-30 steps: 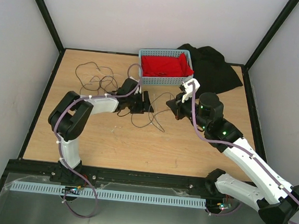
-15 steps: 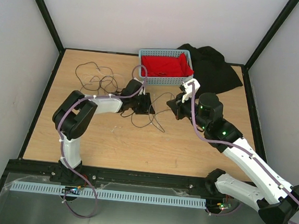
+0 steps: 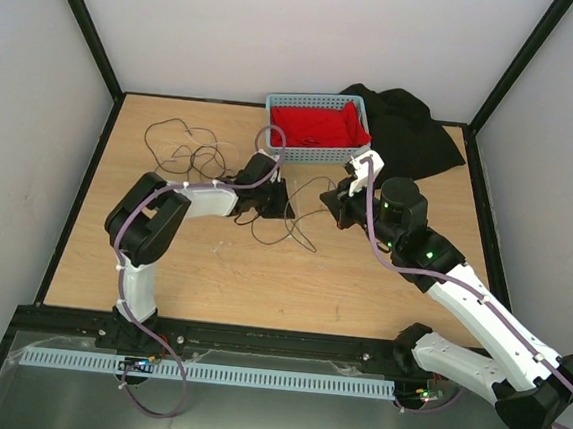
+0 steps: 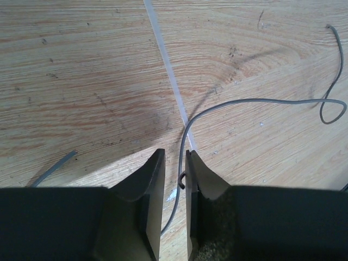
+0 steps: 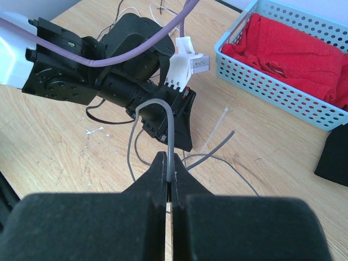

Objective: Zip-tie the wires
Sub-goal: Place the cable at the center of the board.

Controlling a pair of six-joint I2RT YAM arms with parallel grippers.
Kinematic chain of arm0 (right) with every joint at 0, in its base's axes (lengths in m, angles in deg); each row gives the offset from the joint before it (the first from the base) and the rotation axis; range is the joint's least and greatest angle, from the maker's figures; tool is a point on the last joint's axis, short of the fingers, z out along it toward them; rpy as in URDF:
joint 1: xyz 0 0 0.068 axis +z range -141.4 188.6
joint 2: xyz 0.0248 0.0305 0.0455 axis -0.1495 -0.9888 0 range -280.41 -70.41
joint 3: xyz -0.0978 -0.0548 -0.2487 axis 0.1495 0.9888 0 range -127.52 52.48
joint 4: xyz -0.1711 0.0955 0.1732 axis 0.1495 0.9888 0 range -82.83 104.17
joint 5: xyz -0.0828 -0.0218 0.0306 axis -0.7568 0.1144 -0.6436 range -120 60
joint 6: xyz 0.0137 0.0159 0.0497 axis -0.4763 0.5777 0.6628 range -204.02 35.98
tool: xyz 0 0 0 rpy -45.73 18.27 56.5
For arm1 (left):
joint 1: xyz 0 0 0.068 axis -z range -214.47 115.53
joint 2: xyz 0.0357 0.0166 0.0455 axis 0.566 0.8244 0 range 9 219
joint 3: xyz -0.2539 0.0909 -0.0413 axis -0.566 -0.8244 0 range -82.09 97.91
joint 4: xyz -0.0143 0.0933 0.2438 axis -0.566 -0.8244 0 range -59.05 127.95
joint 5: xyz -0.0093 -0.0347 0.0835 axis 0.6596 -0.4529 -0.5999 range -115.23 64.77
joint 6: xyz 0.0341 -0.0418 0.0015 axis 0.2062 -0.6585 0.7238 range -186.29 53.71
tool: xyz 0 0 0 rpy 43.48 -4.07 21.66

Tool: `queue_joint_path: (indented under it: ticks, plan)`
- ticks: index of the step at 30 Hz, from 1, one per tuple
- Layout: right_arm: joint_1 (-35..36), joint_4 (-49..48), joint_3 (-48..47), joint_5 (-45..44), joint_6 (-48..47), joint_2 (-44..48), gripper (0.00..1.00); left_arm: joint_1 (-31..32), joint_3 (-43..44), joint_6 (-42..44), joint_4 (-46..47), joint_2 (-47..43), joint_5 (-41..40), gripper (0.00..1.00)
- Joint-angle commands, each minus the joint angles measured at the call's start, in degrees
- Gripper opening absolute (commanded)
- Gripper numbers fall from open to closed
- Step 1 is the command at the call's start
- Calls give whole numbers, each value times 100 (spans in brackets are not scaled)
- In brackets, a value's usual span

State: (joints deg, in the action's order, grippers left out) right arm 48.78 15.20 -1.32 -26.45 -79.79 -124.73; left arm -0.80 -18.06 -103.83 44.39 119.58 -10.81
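- The light wooden table [image 3: 260,283] carries the whole job, which I judge barely begun. The thin dark wires [image 4: 261,100] sprawl in loose loops from its left side to the middle, not gathered into any bundle.
- The crumpled black cloth [image 3: 414,135] at the back right lies well apart from my work.
- The blue plastic mesh basket [image 3: 317,157], holding a red cloth [image 3: 319,127], sits just behind both grippers (near enough to bump, I reckon).
- My right gripper [image 5: 168,163] is clamped on one strand, which arches up from the fingertips.
- My left gripper [image 4: 175,157] has its jaws narrowly apart. A strand runs between them, not pinched as far as I can see.
- The translucent white zip tie [image 4: 165,60] lies flat and unlooped on the wood. Wrapping and cinching remain.
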Motion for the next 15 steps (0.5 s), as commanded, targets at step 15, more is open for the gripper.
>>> queue_joint_path:
  ticks: [15]
  plan:
    - [-613, -126, 420, -800, 229, -163, 0, -467, -1065, 456, 87, -1690, -909, 0]
